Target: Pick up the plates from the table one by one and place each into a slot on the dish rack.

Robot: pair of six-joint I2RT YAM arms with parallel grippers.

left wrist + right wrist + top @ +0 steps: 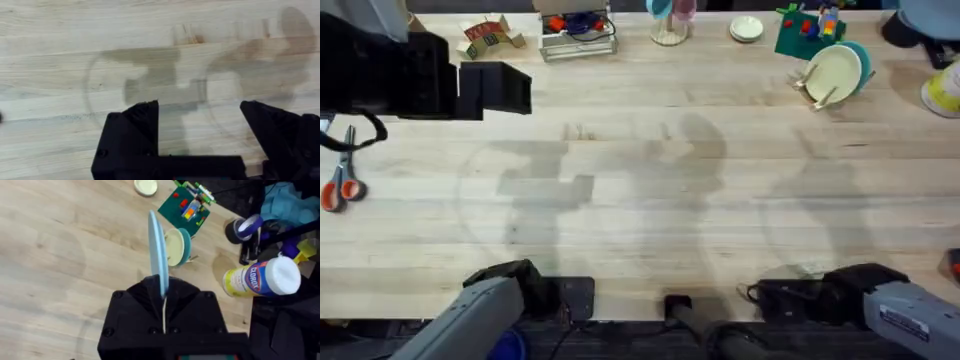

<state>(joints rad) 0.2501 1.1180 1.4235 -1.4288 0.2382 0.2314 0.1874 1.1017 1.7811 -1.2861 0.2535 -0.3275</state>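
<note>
Right hand (pixel 162 287) is clenched on the pale blue plate (pixel 159 250), pinching it by the rim so it stands on edge, thin side forward; that makes sense to me, an upright plate is the only way it slips between the sticks. The plate is up in the air, well clear of the desk (pixel 640 230), and lined up toward the dish rack (pixel 820 95) at the far right; the rack already carries a cream plate (pixel 832 72) with a teal one (pixel 861 55) behind it. Left hand (pixel 200 107) hangs high over bare wood, released, fingers spread with nothing between them; out of the way, I'd say, so the carrying arm has room.

Hard to read: the blue plate's lower rim is buried between the fingers, so the depth of the grip is anyone's guess; the two parked plates cover most of the rack, and I can't tell which slot is free.
</note>
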